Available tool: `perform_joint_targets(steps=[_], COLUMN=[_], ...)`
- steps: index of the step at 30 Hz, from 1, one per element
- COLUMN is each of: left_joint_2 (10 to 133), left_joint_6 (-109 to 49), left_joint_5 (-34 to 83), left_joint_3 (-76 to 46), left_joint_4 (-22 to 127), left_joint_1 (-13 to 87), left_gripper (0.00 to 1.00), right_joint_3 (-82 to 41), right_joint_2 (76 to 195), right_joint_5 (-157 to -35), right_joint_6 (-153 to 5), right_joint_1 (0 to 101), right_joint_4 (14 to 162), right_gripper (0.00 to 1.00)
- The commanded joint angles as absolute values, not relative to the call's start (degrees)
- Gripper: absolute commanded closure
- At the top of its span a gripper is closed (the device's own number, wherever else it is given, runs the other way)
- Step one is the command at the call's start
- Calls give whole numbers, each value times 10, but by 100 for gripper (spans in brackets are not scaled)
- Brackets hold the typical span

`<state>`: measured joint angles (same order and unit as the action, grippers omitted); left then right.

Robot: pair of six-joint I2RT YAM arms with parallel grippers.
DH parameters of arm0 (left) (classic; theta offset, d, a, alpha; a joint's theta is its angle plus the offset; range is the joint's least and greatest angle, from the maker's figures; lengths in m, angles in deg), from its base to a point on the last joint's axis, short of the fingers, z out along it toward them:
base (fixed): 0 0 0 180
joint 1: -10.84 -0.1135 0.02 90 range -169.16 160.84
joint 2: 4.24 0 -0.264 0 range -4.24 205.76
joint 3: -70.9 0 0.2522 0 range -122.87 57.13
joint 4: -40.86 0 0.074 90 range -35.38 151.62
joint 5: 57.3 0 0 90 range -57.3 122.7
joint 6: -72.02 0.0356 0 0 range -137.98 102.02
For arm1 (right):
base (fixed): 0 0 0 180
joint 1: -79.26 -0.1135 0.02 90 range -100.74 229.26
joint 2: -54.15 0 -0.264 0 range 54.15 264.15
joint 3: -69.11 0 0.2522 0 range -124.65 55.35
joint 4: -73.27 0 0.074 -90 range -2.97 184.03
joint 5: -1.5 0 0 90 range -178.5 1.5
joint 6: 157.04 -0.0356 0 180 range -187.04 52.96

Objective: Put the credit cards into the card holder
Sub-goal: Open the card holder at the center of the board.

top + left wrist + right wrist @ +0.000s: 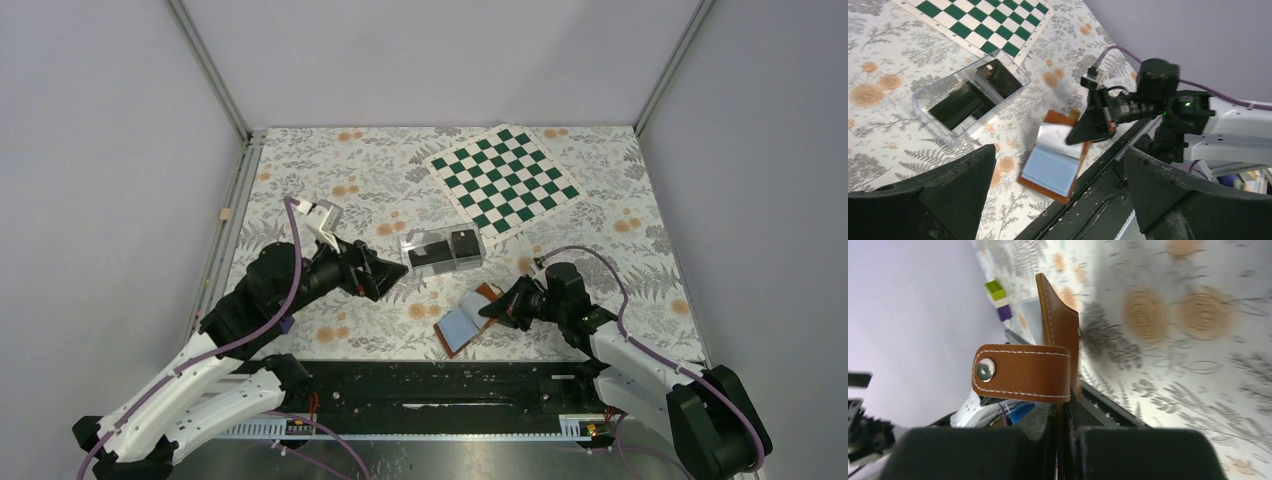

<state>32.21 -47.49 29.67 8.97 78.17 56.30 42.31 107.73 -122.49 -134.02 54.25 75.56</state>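
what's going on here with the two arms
The right tool is shut on the tan cover of the card holder, holding it open above the table. The left tool is open and empty beside the clear box, where the black credit cards lie. No card shows in the holder.

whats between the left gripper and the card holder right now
Nothing: only bare flowered table cover separates the open left gripper from the card holder, as the top view shows. The clear box sits farther back, off that line.
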Motion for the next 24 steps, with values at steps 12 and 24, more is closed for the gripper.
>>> perform_joint_targets(steps=[12, 24], left_joint_2=[345, 375], left_joint_6=[-556, -553], left_joint_5=[212, 207], left_joint_3=[112, 98], left_joint_4=[652, 720], left_joint_1=[561, 561], left_gripper=[3, 3], right_joint_3=[407, 279], right_joint_2=[985, 903], right_joint_5=[-1045, -912], right_joint_6=[-1315, -1230], right_joint_1=[546, 546], right_joint_4=[954, 1241], right_gripper=[53, 6])
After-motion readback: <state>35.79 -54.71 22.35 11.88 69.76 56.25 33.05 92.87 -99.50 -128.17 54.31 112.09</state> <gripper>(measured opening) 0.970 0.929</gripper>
